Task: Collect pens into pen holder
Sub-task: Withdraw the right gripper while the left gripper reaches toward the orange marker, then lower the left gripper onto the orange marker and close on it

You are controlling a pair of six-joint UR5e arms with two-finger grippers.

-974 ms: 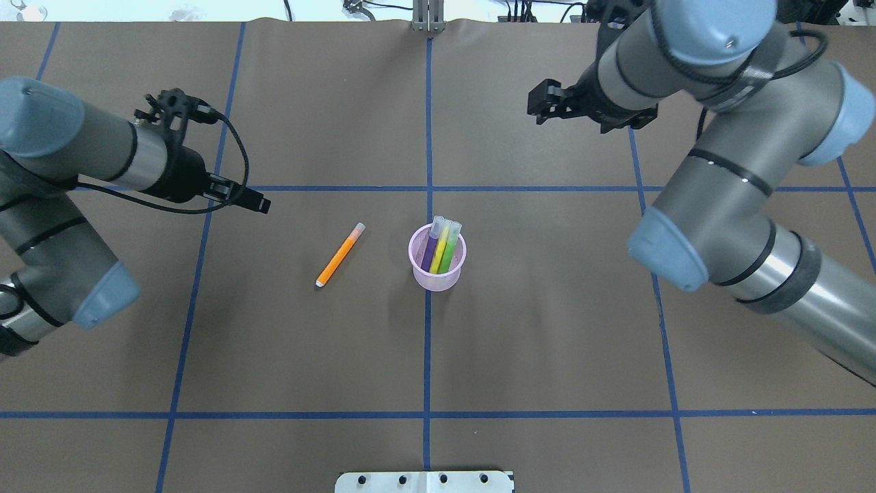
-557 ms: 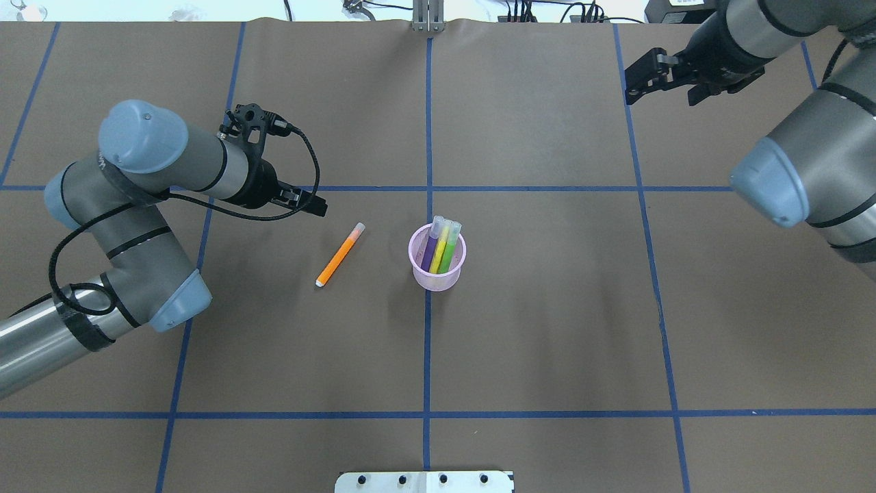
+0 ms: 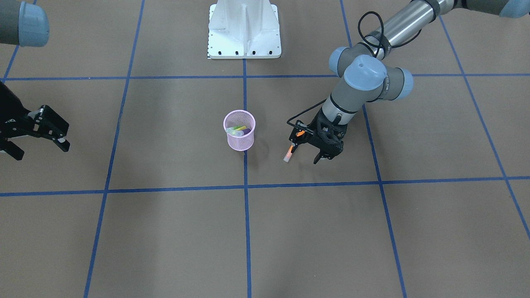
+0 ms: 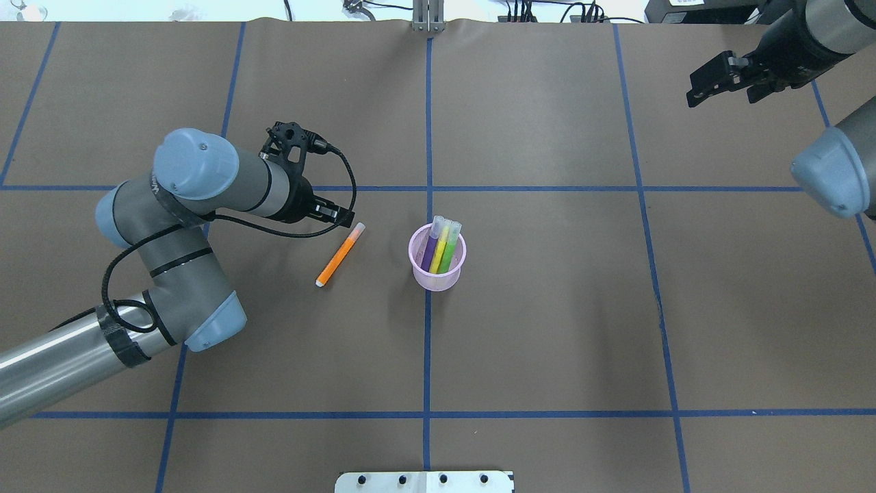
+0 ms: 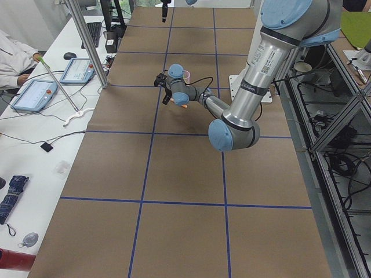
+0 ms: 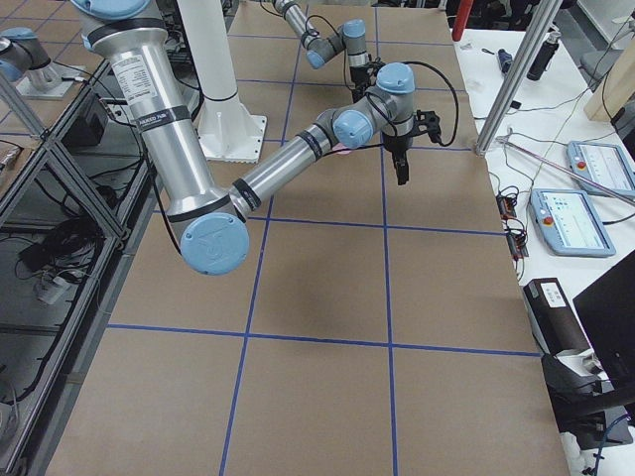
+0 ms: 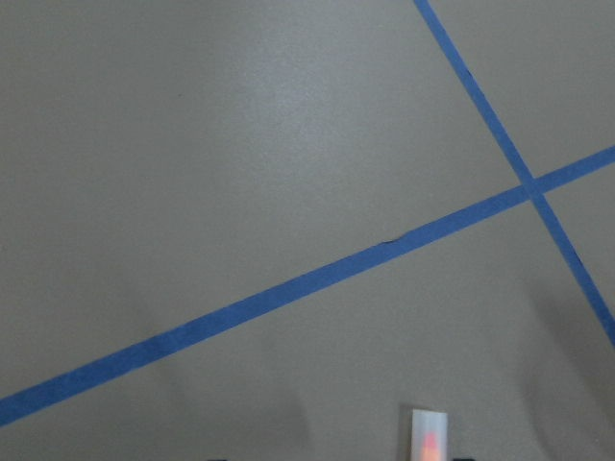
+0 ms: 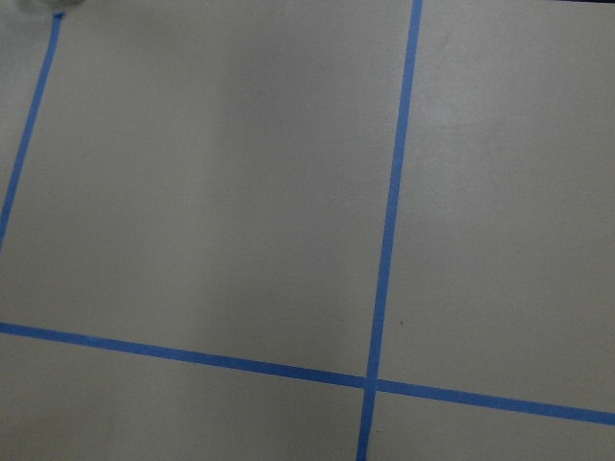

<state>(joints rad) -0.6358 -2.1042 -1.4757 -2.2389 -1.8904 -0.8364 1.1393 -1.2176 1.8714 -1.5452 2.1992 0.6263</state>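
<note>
Three pens already stand in the pen holder [image 4: 438, 279], caps up: purple pen [image 4: 430, 250], yellow pen [image 4: 441, 246], green pen [image 4: 450, 252]. One pen is left out, the orange pen [image 4: 339, 255]. It lies flat on the tabletop [image 4: 547, 329] on the robot's left of the holder, near it but not touching.

We read this step as the approach for the last pick. The left gripper [image 4: 342, 218] hangs over the pen's cap end with its jaws spread and nothing pinched. The left wrist view shows only the pale cap tip at the bottom edge, right of centre. The left fingers are a few centimetres above the pen. The right gripper [image 3: 43, 151] sits well off at the far corner on the robot's right, jaws spread and empty, so we count it out of this step.

Pen pose, overhead view: the long axis runs diagonal to the tape grid. The pale cap end points away from the robot and toward the holder side. The white tip end points back toward the robot and to its left.

Our call for the next move:
- slide back along the body toward the middle, since a grip on the cap alone looks risky
- set the jaws square across that diagonal
- descend and close
- lift, tip the pen upright and drop it into the free gap beside the other three without knocking the light mesh cup
</note>
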